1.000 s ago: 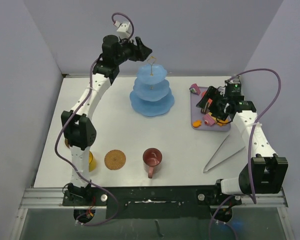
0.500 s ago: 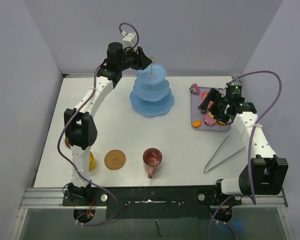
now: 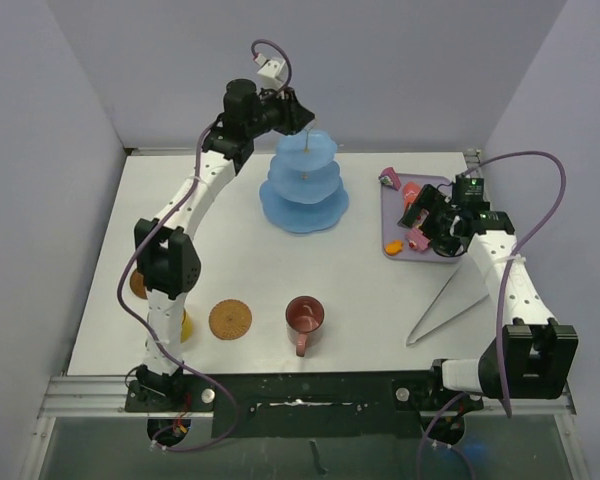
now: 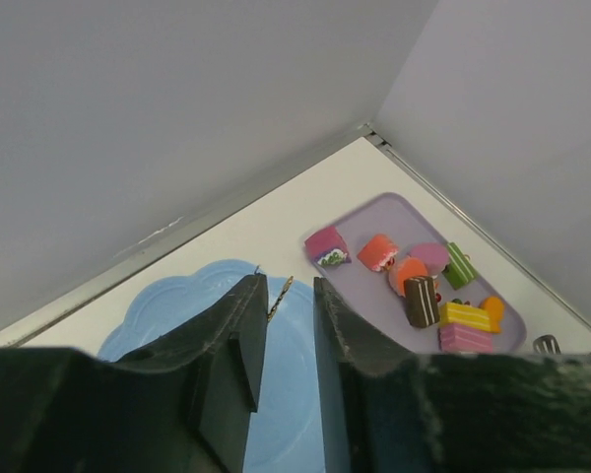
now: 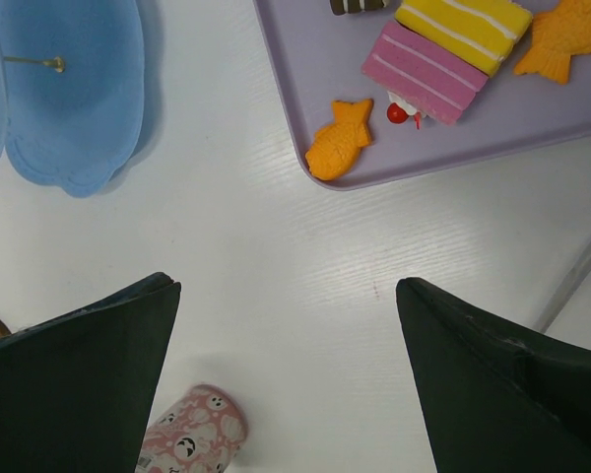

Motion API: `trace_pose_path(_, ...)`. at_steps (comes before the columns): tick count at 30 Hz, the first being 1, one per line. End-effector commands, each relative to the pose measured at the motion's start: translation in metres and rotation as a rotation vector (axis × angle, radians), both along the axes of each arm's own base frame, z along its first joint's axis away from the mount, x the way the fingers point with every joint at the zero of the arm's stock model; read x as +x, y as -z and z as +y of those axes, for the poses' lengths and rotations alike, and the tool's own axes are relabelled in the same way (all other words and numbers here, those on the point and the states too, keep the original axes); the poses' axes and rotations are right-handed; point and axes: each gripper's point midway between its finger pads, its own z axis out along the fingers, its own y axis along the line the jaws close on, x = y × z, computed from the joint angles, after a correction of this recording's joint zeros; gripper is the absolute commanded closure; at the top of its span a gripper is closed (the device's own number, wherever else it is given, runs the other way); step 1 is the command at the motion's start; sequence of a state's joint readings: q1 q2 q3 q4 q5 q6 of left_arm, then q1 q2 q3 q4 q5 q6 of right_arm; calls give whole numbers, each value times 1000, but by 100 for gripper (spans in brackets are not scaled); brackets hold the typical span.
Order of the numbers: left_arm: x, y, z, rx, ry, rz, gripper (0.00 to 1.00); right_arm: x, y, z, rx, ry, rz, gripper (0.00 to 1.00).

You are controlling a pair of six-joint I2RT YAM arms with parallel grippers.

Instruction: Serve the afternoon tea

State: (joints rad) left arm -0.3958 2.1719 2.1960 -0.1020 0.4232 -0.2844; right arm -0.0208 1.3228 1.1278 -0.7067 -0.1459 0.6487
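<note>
White tabletop and plain lilac walls frame the scene. The left gripper sits directly over the light-blue 3-tier stand, its 2 fingers still part open at the thin gold handle that rises from the top tier. The tiers spread out just beneath those fingers, and all 3 look bare.

The right gripper hangs spread wide and holds nothing. The lilac tray with the toy cakes lies just ahead of its fingers. The dark-red mug, a coaster and the yellow mug sit far back from the left gripper, near the arm bases.

The step looks like moving the stand by its handle. That handle is slim, so the stand could swing or twist in the pinch. A good move would probably keep the wrist level, rise gently, travel slowly and set the base down flat before letting go.
</note>
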Motion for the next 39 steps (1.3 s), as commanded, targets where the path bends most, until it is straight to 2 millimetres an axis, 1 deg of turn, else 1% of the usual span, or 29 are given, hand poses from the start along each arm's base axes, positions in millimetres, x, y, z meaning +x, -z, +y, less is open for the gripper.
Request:
trace_pose_path(1,-6,-13,-2,10,-1,-49,72,3,-19,-6,-6,34,-61,2)
trace_pose_path(4,-4,-6,-2,31,-13,-35,72,1,-18,-5,-2,37,-60,2)
trace_pose_path(5,-3,-4,-2,40,-21,-29,74,0,-18,-5,-1,38,-59,2)
trace_pose_path(8,-2,0,1,67,-49,-18,85,-4,-18,-7,-7,44,-59,2)
trace_pose_path(10,-4,-1,2,68,-53,-15,99,-6,-19,-8,-12,47,-62,2)
trace_pose_path(11,-5,-3,2,67,-53,-15,100,-6,-19,-8,-14,46,-65,2)
trace_pose_path(15,-12,-6,1,69,-59,-11,100,-8,-19,-9,-19,46,-62,2)
trace_pose_path(18,-25,-14,-4,56,-50,-10,100,-10,-17,-9,-23,50,-54,2)
trace_pose_path(22,-38,-23,-5,6,-91,9,100,-10,-16,-10,-24,55,-53,2)
trace_pose_path(23,-41,-21,-4,2,-105,17,100,-10,-16,-11,-24,57,-53,2)
trace_pose_path(27,-50,-31,3,-26,-179,34,100,-10,-12,-10,-15,60,-44,2)
trace_pose_path(32,-54,-32,17,-63,-283,115,100,-13,-8,-10,-9,69,-33,2)
trace_pose_path(36,-61,-32,14,-81,-268,158,100,-15,-4,-9,-2,71,-24,2)
trace_pose_path(39,-65,-25,18,-67,-302,197,100,-16,-3,-11,-20,57,-24,2)
